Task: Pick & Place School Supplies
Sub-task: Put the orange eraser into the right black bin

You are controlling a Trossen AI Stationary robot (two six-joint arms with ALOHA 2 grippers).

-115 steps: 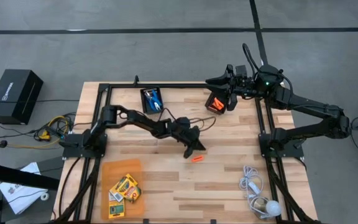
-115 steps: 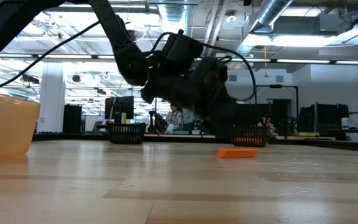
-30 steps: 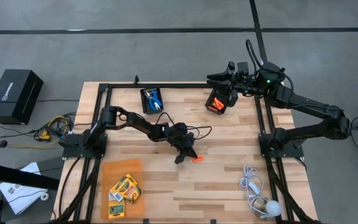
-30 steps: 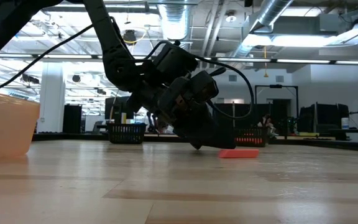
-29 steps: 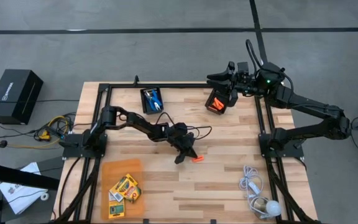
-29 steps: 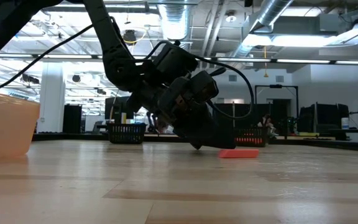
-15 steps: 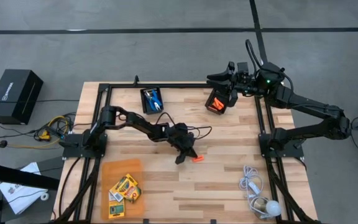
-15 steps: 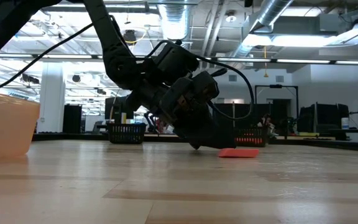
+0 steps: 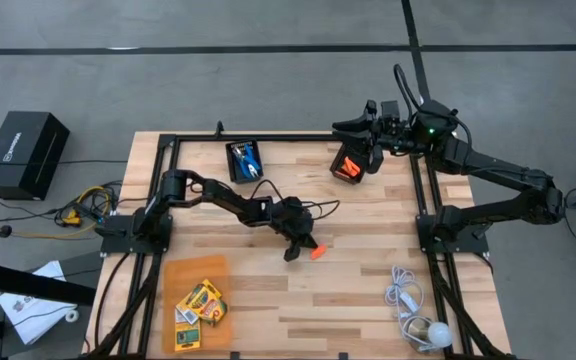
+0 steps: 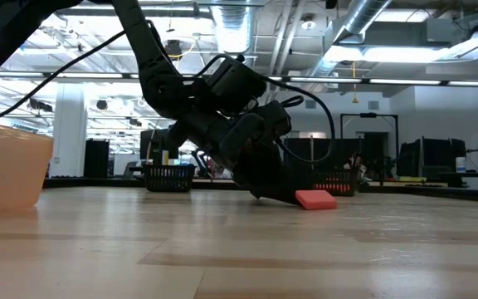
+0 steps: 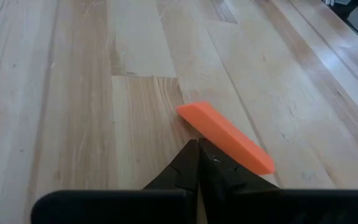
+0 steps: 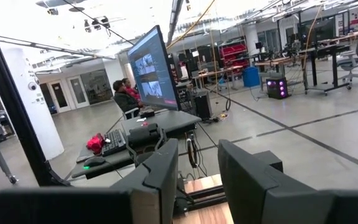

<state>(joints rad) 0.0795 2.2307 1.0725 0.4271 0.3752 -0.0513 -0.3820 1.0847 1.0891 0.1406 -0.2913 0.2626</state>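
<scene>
Your left claw (image 9: 301, 247), fingers pressed together with nothing between them, rests its tips against the orange piece (image 9: 317, 251) at the desk (image 9: 368, 300) centre, apparently nudging it rather than gripping. Your right claw (image 9: 366, 158), fingers part-way apart and empty, waits above the mesh bin (image 9: 348, 165) of orange pieces at 1 o'clock. Crayon boxes (image 9: 199, 303) lie at 7 o'clock, a corded bulb (image 9: 436, 333) at 5 o'clock; neither stands in the way.
</scene>
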